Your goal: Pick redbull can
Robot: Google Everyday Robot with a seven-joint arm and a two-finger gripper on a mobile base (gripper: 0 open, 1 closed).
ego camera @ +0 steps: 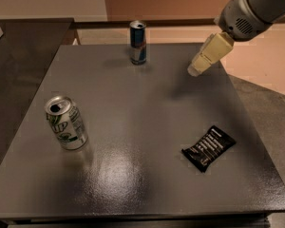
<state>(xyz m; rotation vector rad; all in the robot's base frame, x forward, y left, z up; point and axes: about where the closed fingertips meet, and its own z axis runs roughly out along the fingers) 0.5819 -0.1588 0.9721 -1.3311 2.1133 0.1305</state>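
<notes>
The redbull can is slim, blue and silver, and stands upright at the far edge of the grey table, slightly left of centre. My gripper hangs over the far right part of the table, to the right of the can and well apart from it. It holds nothing that I can see. Its cream-coloured fingers point down and to the left.
A wider white-and-green soda can stands on the left side of the table. A black snack packet lies flat at the right front. A dark counter adjoins the table on the left.
</notes>
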